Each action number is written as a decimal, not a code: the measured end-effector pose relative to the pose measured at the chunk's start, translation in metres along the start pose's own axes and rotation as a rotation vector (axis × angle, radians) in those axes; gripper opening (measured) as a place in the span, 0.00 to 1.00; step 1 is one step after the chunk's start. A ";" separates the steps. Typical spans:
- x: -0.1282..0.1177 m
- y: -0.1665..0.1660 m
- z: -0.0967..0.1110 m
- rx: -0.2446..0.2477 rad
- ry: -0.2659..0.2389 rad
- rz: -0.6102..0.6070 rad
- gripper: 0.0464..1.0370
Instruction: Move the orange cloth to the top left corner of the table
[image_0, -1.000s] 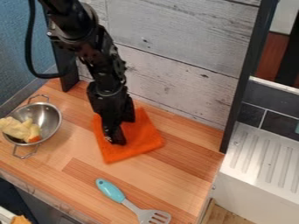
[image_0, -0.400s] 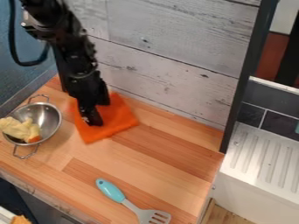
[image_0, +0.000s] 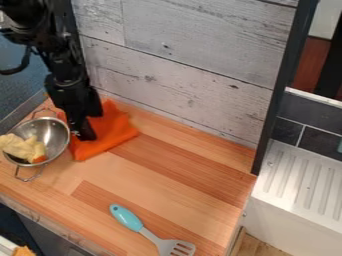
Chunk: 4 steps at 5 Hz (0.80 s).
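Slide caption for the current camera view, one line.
WidowX gripper on the orange cloth, beside the metal colander; turquoise-handled spatula near the front edge.

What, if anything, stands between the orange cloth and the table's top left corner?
The metal bowl, left of the orange cloth, crowds that corner with its upper handle; along the back wall, nothing visible blocks the way.
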<state>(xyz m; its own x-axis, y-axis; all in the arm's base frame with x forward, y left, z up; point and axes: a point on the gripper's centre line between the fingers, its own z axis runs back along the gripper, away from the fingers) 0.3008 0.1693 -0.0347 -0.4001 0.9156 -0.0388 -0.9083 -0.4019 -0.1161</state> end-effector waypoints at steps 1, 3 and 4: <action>-0.001 0.000 0.001 0.010 0.005 -0.007 0.96; -0.024 -0.010 0.026 -0.036 0.045 -0.043 0.96; -0.028 -0.015 0.049 -0.069 0.051 -0.064 0.96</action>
<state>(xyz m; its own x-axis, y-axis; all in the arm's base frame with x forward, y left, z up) 0.3198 0.1487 0.0167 -0.3330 0.9396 -0.0789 -0.9206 -0.3421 -0.1883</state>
